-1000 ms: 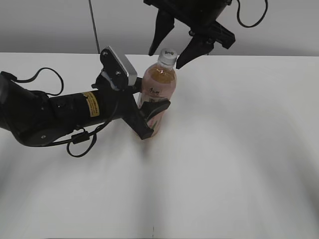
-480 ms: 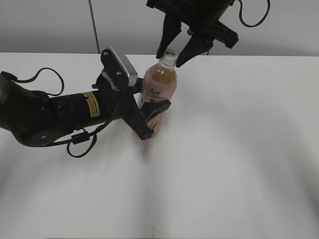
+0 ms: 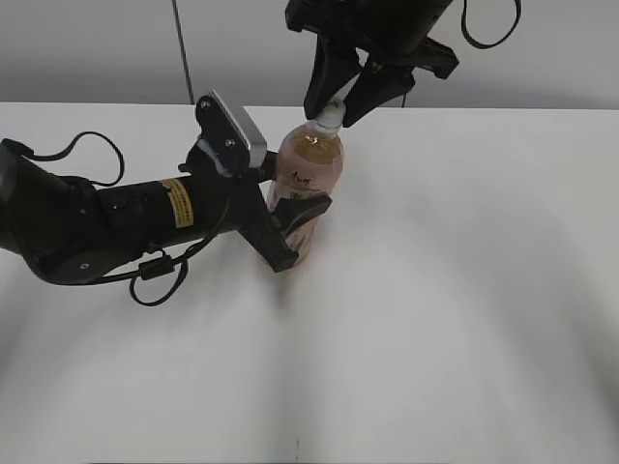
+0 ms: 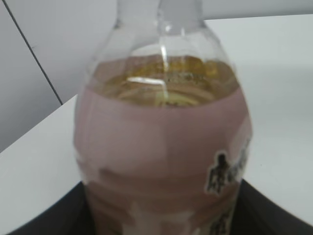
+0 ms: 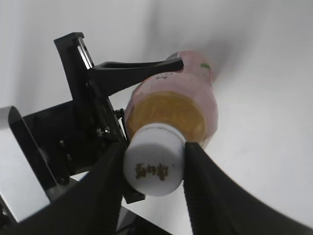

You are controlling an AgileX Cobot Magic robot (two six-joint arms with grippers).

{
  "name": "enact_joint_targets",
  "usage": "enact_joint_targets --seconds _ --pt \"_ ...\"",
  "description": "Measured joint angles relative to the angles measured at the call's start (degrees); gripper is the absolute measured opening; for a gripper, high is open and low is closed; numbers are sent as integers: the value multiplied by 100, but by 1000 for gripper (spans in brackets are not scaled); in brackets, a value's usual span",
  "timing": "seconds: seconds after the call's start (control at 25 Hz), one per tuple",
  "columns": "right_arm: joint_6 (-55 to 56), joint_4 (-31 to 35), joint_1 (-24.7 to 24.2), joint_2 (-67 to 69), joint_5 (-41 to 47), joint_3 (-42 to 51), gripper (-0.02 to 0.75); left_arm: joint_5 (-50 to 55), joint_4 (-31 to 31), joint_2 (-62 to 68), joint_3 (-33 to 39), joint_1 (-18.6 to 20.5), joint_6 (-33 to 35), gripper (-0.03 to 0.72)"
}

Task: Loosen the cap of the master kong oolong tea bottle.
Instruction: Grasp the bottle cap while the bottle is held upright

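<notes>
The master kong oolong tea bottle (image 3: pixel 305 188) stands upright on the white table (image 3: pixel 464 290), amber tea above a pink label. My left gripper (image 3: pixel 295 232) is shut on its lower body; in the left wrist view the bottle (image 4: pixel 161 147) fills the frame with black fingers at both bottom corners. My right gripper (image 3: pixel 337 106) comes down from above and is shut on the white cap (image 3: pixel 330 115). In the right wrist view the cap (image 5: pixel 154 165), with a small dark logo on top, sits pressed between the two black fingers (image 5: pixel 105 191).
The left arm (image 3: pixel 106 227) with its cable lies across the table's left side. A grey wall (image 3: pixel 542 58) runs behind the table's far edge.
My right gripper has turned a little around the cap and its fingers have closed from wide apart to touching the cap. The bottle and left gripper have not moved.
</notes>
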Motion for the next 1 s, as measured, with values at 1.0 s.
enact_joint_targets --seconds 1.0 --pt "-7150 -1127 331 -5 -6 -58 280 32 19 0 4 0 45 399"
